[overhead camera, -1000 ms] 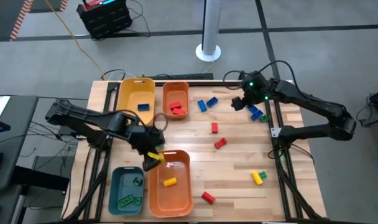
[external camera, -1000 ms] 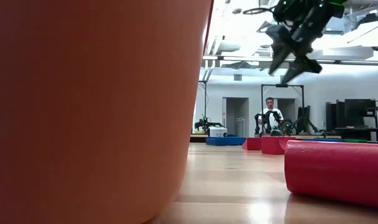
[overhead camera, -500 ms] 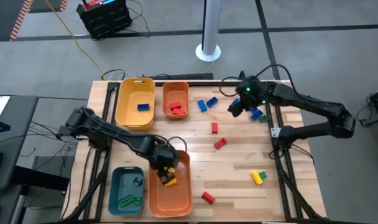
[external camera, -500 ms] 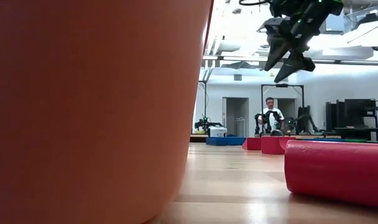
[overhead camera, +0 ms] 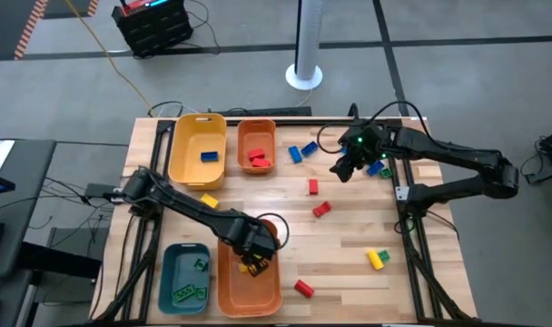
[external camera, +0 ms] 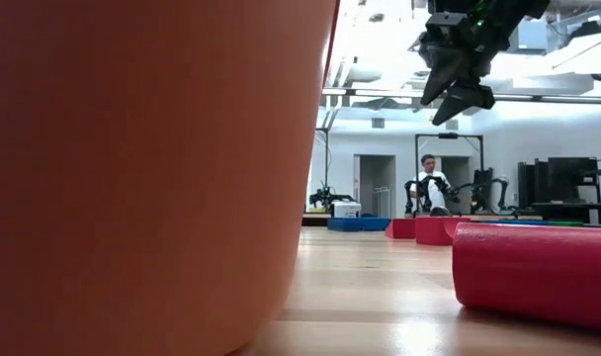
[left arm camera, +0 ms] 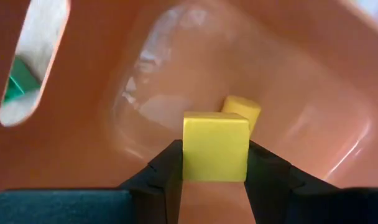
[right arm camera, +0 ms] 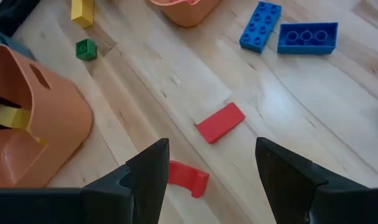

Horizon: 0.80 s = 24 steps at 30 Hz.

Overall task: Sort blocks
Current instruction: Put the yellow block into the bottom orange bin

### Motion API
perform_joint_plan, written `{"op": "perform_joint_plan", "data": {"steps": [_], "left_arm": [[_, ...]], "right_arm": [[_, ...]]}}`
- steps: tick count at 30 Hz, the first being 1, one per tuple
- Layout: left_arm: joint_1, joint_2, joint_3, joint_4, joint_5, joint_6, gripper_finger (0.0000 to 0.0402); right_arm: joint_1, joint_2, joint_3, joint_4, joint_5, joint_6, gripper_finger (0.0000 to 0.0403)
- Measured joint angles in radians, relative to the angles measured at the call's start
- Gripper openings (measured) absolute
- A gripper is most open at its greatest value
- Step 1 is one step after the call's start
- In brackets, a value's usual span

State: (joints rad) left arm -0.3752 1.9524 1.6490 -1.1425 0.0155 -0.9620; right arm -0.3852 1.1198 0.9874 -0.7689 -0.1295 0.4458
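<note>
Drop-off step: left gripper low inside large orange plastic bin, fingers clamped on small yellow plastic brick over another yellow brick; release next; right gripper, fingers apart, empty, above flat red brick on wooden desk.

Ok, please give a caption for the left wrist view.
Left tool holding square yellow plastic block inside orange plastic bin.
</note>
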Motion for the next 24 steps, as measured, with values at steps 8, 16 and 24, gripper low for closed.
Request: {"op": "perform_joint_plan", "data": {"steps": [8,16,24], "left_arm": [[-0.003,0.102,0.148,-0.070,-0.048,0.107,0.0129],[-0.004,0.128,0.149,-0.065,-0.072,0.120,0.0129],[-0.014,0.127,0.127,0.051,-0.080,0.103,0.0129]], "right_arm": [[-0.001,0.000,0.000,0.010,0.000,-0.010,0.0248],[-0.001,0.000,0.000,0.010,-0.002,-0.010,0.0248],[-0.001,0.000,0.000,0.010,-0.011,-0.039,0.0248]]}}
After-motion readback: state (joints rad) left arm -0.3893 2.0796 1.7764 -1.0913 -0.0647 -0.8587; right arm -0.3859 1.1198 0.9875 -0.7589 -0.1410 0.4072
